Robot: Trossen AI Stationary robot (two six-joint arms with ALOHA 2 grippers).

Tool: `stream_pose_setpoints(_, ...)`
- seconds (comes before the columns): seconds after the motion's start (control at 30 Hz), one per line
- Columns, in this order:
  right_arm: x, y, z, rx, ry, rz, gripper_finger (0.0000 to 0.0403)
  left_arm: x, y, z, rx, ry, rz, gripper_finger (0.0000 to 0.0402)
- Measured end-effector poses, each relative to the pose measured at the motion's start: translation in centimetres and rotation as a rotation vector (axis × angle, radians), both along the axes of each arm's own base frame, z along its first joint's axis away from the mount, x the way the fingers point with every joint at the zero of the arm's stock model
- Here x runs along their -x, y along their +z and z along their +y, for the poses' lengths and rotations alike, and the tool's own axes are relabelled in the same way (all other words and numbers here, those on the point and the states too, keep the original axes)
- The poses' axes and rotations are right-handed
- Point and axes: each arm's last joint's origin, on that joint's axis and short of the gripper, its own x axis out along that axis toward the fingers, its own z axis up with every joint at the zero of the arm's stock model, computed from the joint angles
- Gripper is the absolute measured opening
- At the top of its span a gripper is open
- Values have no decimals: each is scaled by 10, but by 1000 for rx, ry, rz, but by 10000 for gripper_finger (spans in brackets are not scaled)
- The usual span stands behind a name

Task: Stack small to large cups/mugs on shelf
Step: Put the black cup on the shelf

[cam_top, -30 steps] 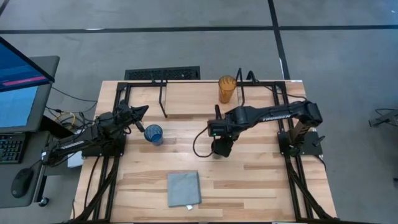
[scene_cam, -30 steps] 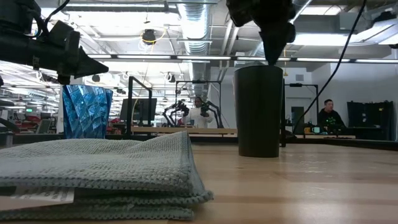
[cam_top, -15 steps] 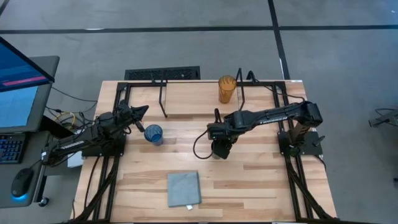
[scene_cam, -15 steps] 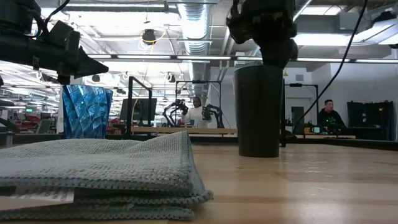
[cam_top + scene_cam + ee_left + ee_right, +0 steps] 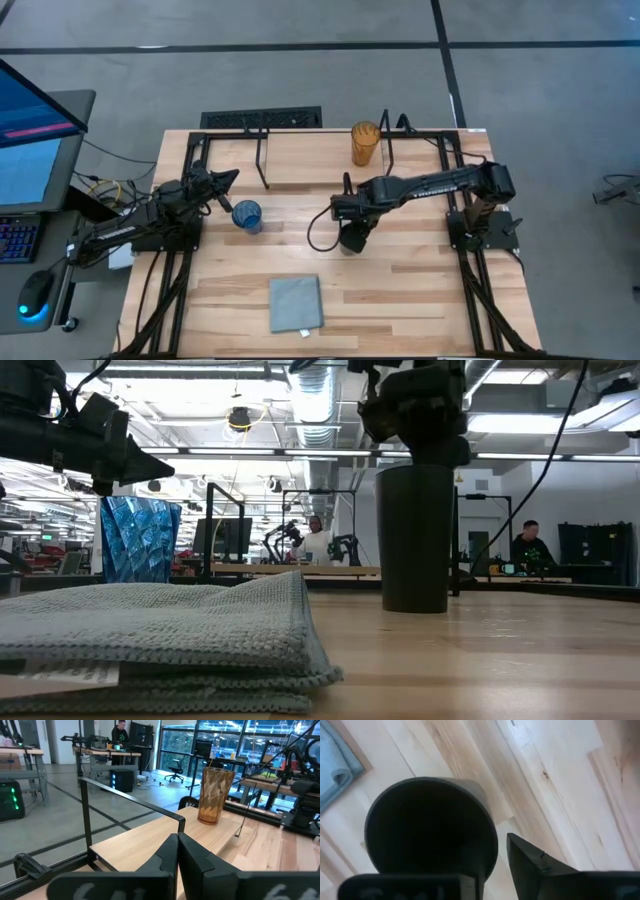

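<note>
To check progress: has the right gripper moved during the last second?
Yes. The right gripper has come lower, now at the rim of the black cup, which stands unmoved on the table.

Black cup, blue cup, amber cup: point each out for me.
Black cup [image 5: 415,540], low view, side wall.
Blue cup [image 5: 246,215], high view, open mouth.
Amber cup [image 5: 215,795], left wrist view, side wall.

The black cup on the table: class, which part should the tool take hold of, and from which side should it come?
Grip the black cup by its rim, coming straight down from above. It stands upright with its open mouth up, has no handle, and the right tool already sits over that mouth, one finger showing outside the wall.
</note>
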Motion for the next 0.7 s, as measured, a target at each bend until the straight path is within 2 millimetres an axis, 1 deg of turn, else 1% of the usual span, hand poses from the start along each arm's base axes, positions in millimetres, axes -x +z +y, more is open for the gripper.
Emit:
stream_pose_setpoints(0.17,-1,0,-4,-2,15,-3,60,0,0,0,1,0,-1,0)
stream_pose_setpoints(0.33,-1,0,-8,-2,39,-4,12,0,0,0,2,0,-2,0)
stream_pose_setpoints(0.5,0,0,-13,-24,41,2,17,0,0,0,2,0,-2,0)
stream_pose_setpoints(0.57,0,1,-16,-40,44,6,11,0,0,0,3,0,-3,0)
stream_pose_setpoints(0.63,0,5,-19,-45,53,12,7,0,0,0,3,0,-3,0)
stream_pose_setpoints(0.7,-2,13,-21,-45,52,-4,9,0,0,0,4,0,-4,0)
